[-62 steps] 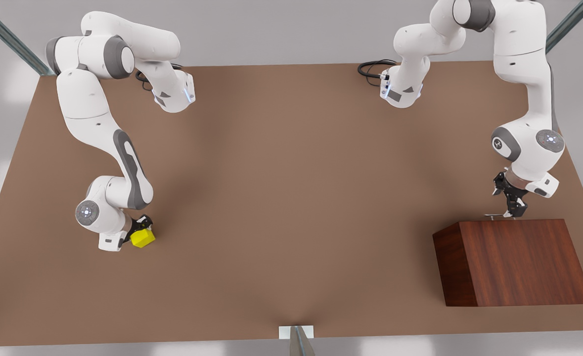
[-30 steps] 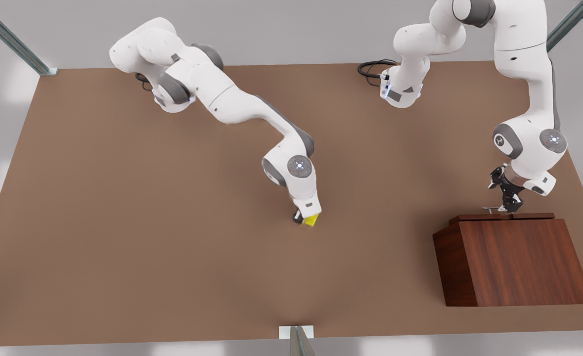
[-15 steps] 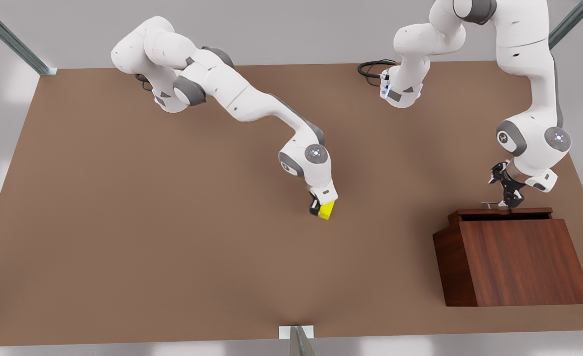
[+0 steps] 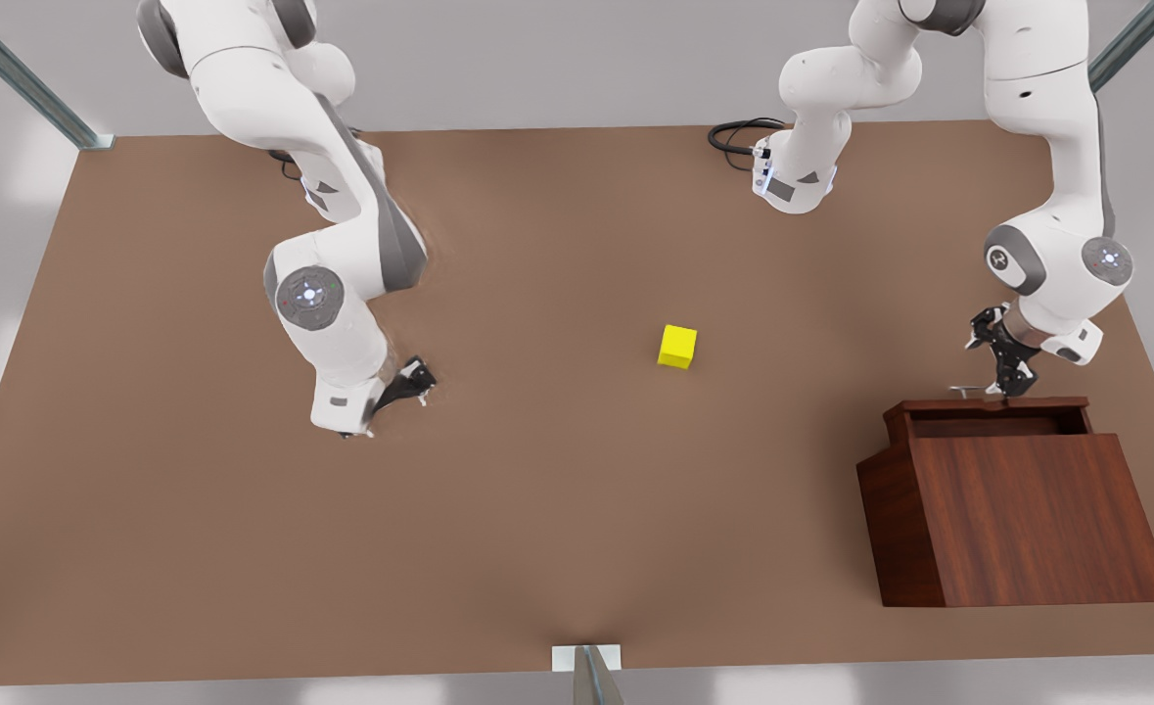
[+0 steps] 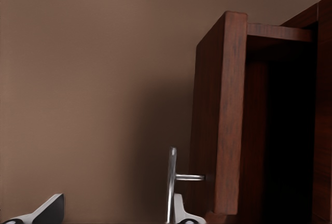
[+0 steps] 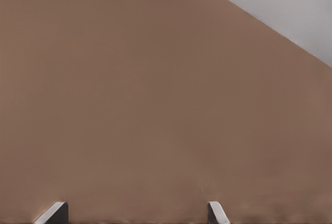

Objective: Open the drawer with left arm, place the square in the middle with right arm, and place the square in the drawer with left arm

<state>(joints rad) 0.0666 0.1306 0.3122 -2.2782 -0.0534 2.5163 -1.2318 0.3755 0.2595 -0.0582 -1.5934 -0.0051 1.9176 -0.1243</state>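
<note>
A plain matte brown tabletop (image 4: 557, 509) fills the front view, grey wall behind it and metal struts at the corners. Near the centre of the frame, slightly right, the small bright yellow cube (image 4: 677, 347) sits alone on the bare surface, well apart from both arms. At centre left, the right arm's black two-finger gripper (image 4: 408, 385) hangs low over the table, fingers spread with nothing between them. At lower right stands the dark reddish-brown wood-grain cabinet (image 4: 1017, 519); its shallow drawer (image 4: 988, 416) is slid out toward the upper part of the frame, its cavity showing. The left arm's black gripper (image 4: 1005, 376) is at the thin silver bar handle (image 4: 968, 390) on the drawer front. In the left wrist view, the handle (image 5: 171, 182) rises at bottom centre beside a pale fingertip (image 5: 182, 212), the other fingertip (image 5: 49, 209) far off at lower left, so the fingers are spread. In the right wrist view, two spread fingertips (image 6: 54, 212) frame bare brown table (image 6: 155, 105).
</note>
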